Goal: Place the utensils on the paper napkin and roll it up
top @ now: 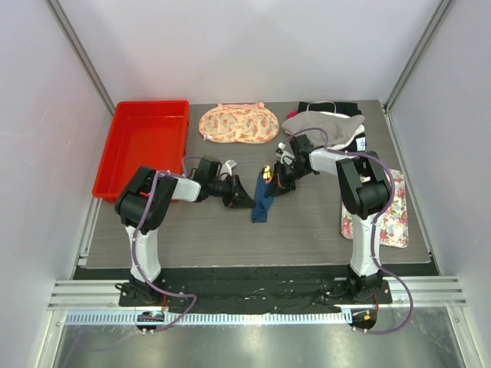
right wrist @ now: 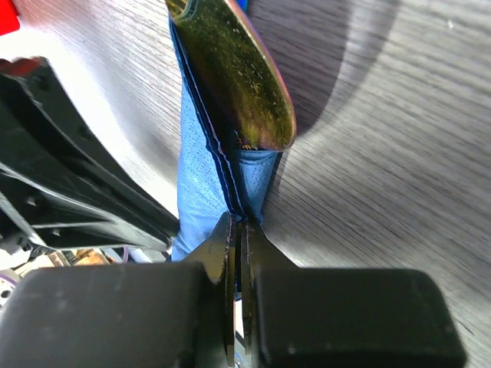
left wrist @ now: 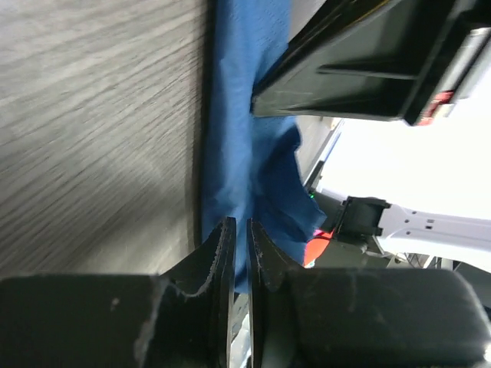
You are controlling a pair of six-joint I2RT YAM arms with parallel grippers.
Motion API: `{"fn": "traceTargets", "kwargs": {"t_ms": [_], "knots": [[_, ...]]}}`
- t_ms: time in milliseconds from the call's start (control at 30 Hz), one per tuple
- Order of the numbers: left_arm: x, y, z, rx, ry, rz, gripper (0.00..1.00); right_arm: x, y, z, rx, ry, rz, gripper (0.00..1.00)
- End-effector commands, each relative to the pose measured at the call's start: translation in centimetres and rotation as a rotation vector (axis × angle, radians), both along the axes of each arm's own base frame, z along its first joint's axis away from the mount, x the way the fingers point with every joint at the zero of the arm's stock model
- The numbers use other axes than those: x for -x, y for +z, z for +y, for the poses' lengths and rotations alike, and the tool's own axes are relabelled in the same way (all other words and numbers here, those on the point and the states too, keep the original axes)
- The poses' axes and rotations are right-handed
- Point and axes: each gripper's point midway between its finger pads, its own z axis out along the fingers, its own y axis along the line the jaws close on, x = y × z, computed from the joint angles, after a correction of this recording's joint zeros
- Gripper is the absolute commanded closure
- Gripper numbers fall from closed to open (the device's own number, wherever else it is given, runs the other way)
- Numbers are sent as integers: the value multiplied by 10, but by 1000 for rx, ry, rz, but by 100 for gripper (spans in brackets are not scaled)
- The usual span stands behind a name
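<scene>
Overhead, the paper napkin [top: 262, 207] lies mid-table as a narrow dark blue strip running from 12 to 6 o'clock. It is already folded lengthwise over the utensils [top: 266, 173], whose yellowish end shows at the strip's 12 o'clock tip. The left gripper [top: 239, 198] meets the strip from 9 o'clock and the right gripper [top: 280, 184] from 2 o'clock. Working from opposite flanks probably lets one tool anchor the bundle while the other turns the fold. The red tray [top: 107, 153] sits at 10 o'clock, the peach floral cloth [top: 238, 123] at 12 and the white floral mat [top: 391, 218] at 4, all well apart from the work.

From the left wrist, the left gripper [left wrist: 239, 230] has its jaws drawn to a thin slit. Blue shows through the slit, so it appears to pinch the edge of the napkin [left wrist: 245, 115], which stretches away toward 12 o'clock across the grey table [left wrist: 92, 115]. A low grip on the edge suits lifting it for the roll.

From the right wrist, the right gripper [right wrist: 238, 230] is fully closed on the napkin [right wrist: 203, 176], and the layered fold enters between the fingertips [right wrist: 222, 245]. The yellowish utensil end [right wrist: 253, 84] protrudes at 12 o'clock, resting against the fold. Clamping the layers here likely keeps the cutlery trapped inside. The roll itself looks not yet finished.
</scene>
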Motion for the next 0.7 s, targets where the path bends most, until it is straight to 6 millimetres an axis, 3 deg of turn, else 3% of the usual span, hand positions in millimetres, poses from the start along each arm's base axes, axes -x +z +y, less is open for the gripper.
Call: {"fn": "traceTargets", "kwargs": {"t_ms": [0,300,467,533,600,667], "knots": [[2,6,-17,10,-50,-37,86,8,-30,-17,93,-14,43,99],[8,14,-32,35,-87,-66,87,11,-32,-18,98,-28,52,99],[21,8,-38,29,-130,-59,87,10,-32,-18,100,-35,53,99],[27,-2,-44,2,-182,-101,86,9,-31,-18,95,-39,50,99],[40,-30,-37,-86,-212,-37,85,8,-29,-16,85,-43,51,99],[41,-40,-33,-121,-217,-16,83,6,-25,-13,71,-44,51,97]]}}
